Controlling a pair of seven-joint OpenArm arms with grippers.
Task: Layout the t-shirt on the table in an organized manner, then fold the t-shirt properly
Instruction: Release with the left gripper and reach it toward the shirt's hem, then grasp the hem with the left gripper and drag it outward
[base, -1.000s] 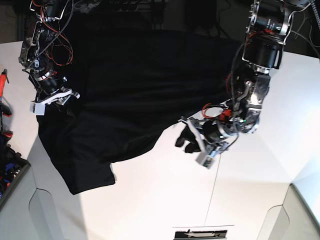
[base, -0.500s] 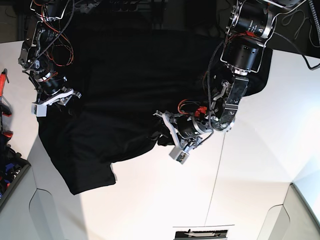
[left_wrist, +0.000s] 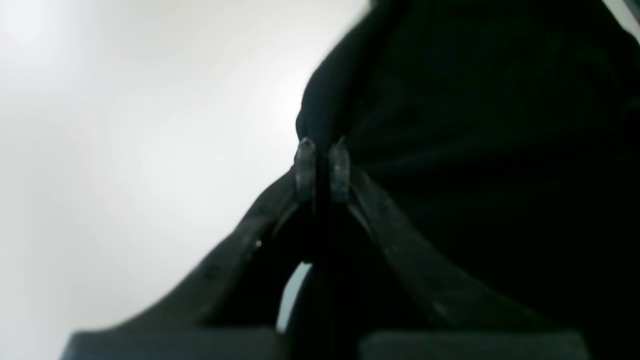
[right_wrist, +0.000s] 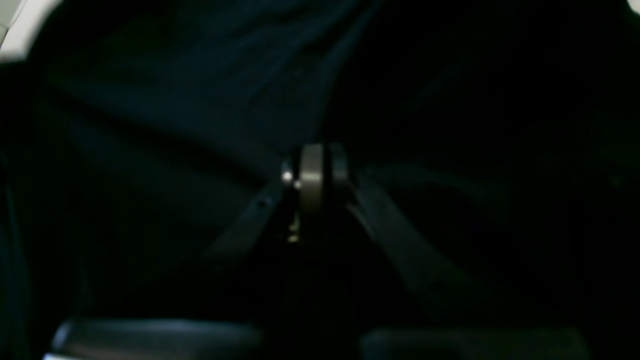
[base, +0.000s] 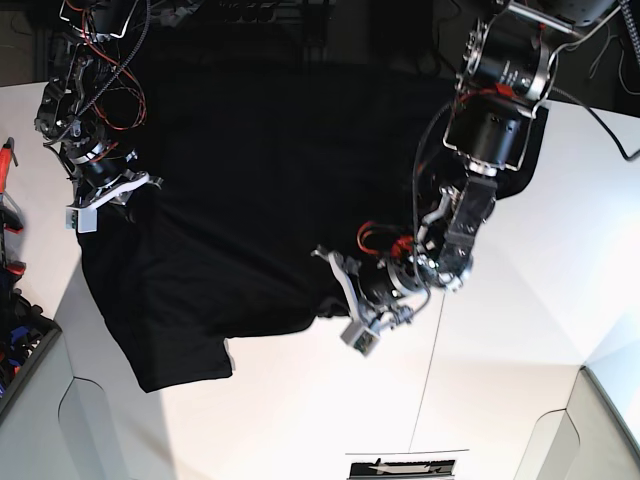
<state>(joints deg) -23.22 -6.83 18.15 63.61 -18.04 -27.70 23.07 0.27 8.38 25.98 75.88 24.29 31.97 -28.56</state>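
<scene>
On the left wrist view I see my left gripper (left_wrist: 322, 167) clamped on the t-shirt (left_wrist: 475, 150) edge. Right wrist: right gripper (right_wrist: 315, 175) together in dark cloth. Base view: shirt rumpled across the table (base: 300, 420); spreading unfinished, folding not begun.

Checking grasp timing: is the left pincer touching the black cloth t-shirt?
Touching. In the left wrist view the left pincer has its tips nearly together with a dark fold of the black cloth t-shirt pinched between them.
</scene>
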